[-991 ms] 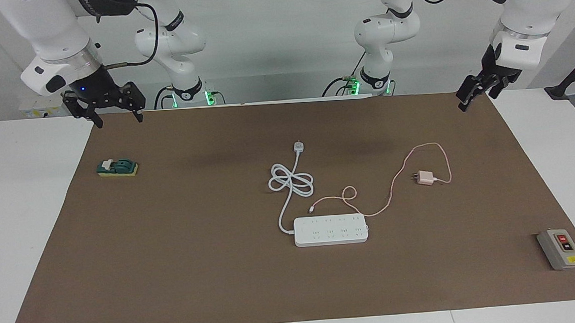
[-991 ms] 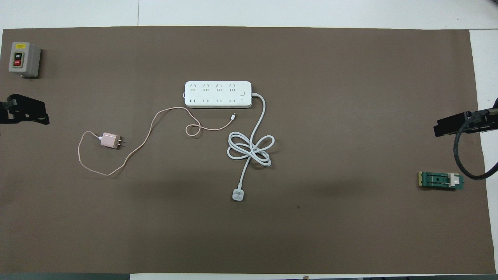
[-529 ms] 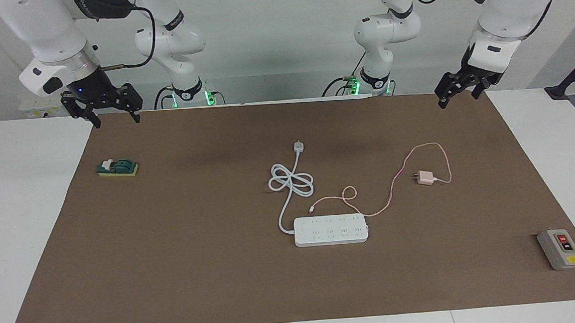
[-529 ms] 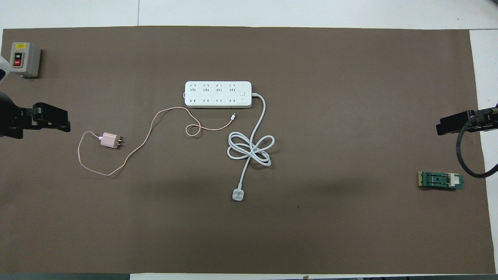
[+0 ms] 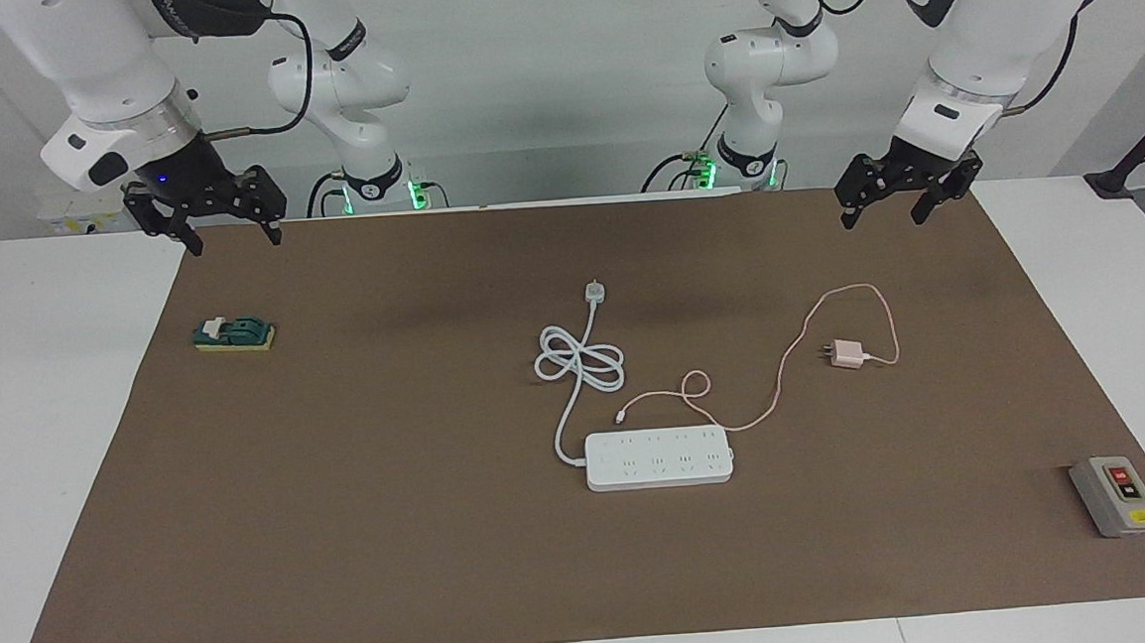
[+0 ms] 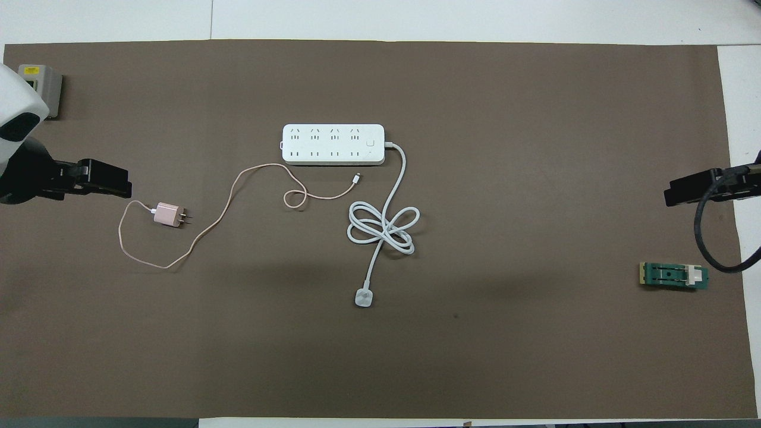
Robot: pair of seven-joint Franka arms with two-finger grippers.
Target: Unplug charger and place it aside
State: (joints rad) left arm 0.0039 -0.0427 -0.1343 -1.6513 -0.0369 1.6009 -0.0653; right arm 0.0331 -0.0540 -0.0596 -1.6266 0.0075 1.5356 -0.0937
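**Left arm swings in toward the loose charger**

Since a second ago, the left gripper (image 5: 891, 201) has moved from the mat's edge inward, fingers spread wide, and hangs over the mat near the charger (image 5: 845, 353). The right gripper (image 5: 221, 224), also open, waits at its own end. Already out of the power strip (image 5: 658, 457), the charger lies flat, toward the left arm's end, prongs pointing toward the white cord (image 5: 580, 359). It is a small pink cube, its thin cable (image 5: 784, 368) looping around it.
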